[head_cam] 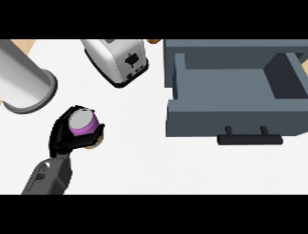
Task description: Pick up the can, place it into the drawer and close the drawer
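Left hand (67, 137) at lower left of frame, black fingers curled round the can (83, 122), purple-sided with a grey top, gripped just above the white counter (156, 160). No readable label or writing on the can. Grey drawer (241, 98) at right of frame, pulled open, dark handle (249, 139) toward the lower edge. Silver toaster (118, 59) at top centre; large metal cylinder (14, 75) at upper left.

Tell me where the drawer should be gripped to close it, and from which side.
Probably at the dark handle on the open drawer front, coming from the near side and pushing away. The bar stands off the front panel on two short posts, facing the robot. The left hand is curled round the can, so the can likely goes in first.
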Tool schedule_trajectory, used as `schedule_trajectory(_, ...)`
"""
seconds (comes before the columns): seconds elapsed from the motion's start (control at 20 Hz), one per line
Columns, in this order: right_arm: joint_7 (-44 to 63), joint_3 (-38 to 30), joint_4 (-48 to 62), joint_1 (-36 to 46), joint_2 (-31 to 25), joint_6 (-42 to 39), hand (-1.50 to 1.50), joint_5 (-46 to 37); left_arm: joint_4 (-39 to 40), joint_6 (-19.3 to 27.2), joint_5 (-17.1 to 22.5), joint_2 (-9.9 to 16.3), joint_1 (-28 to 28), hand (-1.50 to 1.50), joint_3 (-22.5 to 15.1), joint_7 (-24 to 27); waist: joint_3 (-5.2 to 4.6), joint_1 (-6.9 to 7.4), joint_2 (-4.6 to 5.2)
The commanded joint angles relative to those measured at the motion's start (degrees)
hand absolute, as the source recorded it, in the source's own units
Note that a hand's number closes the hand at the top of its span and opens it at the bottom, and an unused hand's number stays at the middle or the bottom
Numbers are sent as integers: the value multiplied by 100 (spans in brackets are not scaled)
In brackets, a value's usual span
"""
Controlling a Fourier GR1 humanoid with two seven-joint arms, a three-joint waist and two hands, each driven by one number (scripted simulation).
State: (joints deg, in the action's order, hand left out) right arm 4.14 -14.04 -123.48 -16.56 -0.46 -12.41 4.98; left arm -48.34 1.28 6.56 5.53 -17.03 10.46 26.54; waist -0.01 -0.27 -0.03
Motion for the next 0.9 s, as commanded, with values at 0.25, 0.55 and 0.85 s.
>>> schedule_trajectory(0.25, -78, -271, -46, -93, -24, -94, -150, 202, -510, -287, 247, 250, 234, 150, 64, 5, 1, 7, 1)
schedule_trajectory(0.55, 485, 89, -294, 189, 43, 259, -150, -113, -2046, 109, 143, -16, 214, 150, -477, -1314, 3, 46, -11)
schedule_trajectory(0.85, -60, -285, -211, -311, 18, -208, -150, 358, -2998, 506, -218, -228, 82, 150, -986, -1953, 8, 26, -27)
